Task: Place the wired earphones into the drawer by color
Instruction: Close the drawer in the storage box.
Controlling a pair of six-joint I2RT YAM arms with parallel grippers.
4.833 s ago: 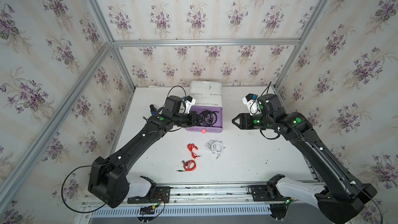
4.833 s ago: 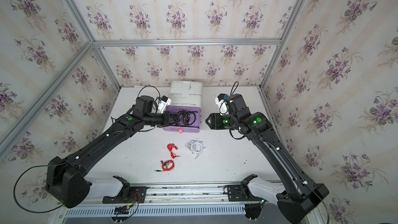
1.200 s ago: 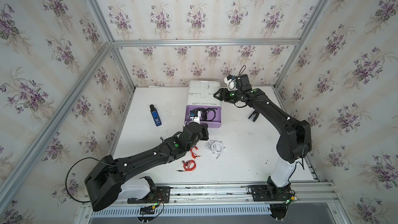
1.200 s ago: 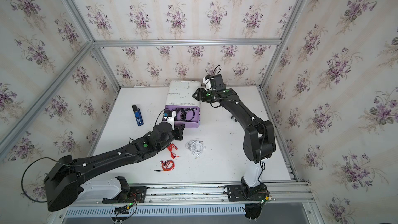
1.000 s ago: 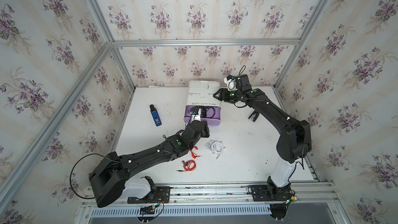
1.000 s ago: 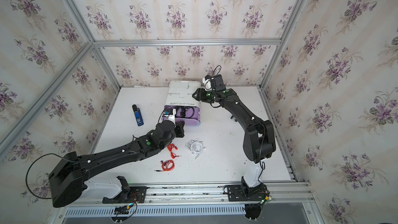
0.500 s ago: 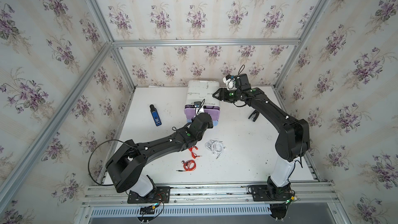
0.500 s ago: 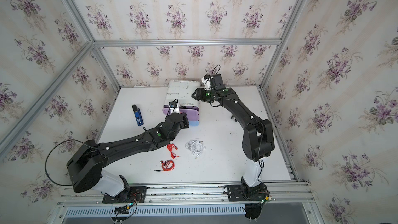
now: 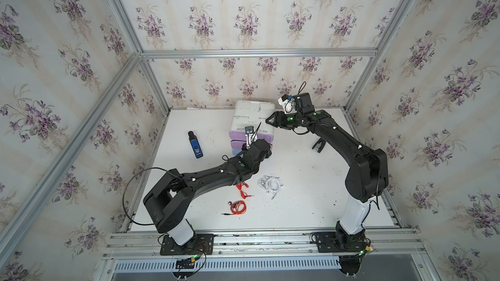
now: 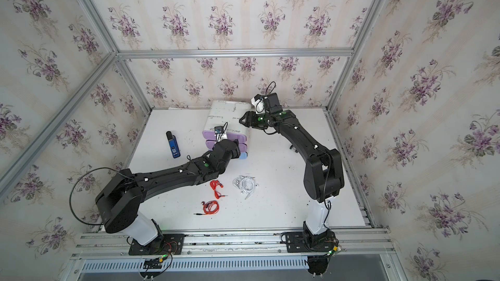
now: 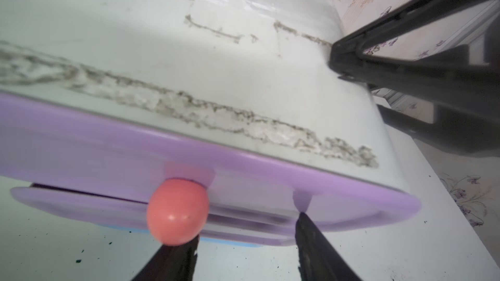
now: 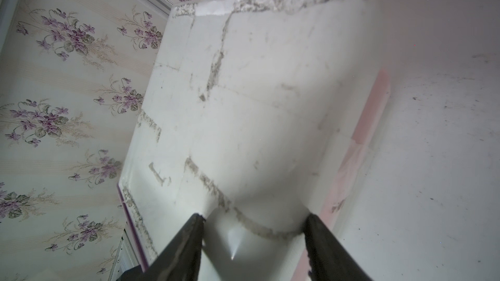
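Note:
The white drawer cabinet (image 9: 254,114) stands at the back of the table with its purple top drawer (image 11: 243,168) pushed in. My left gripper (image 11: 247,228) is open right at that drawer's front, one finger under the red knob (image 11: 177,212), holding nothing. My right gripper (image 12: 254,217) is open too, its fingers straddling the cabinet's near right top corner (image 12: 243,131). Two red wired earphones (image 9: 243,189) (image 9: 238,207) and a white set (image 9: 269,184) lie loose on the table in front of the cabinet, visible in both top views. Black earphones are hidden.
A blue-and-black oblong gadget (image 9: 195,145) lies left of the cabinet. A small black clip-like object (image 9: 318,145) sits on the table under my right arm. A second purple drawer and a blue one (image 10: 243,155) stick out slightly below the top drawer. Walls close in on three sides.
The top purple drawer, open a second ago with black earphones inside, has slid shut as my left gripper moved towards the cabinet. The left jaws have opened. The right arm has moved to the cabinet's right side.

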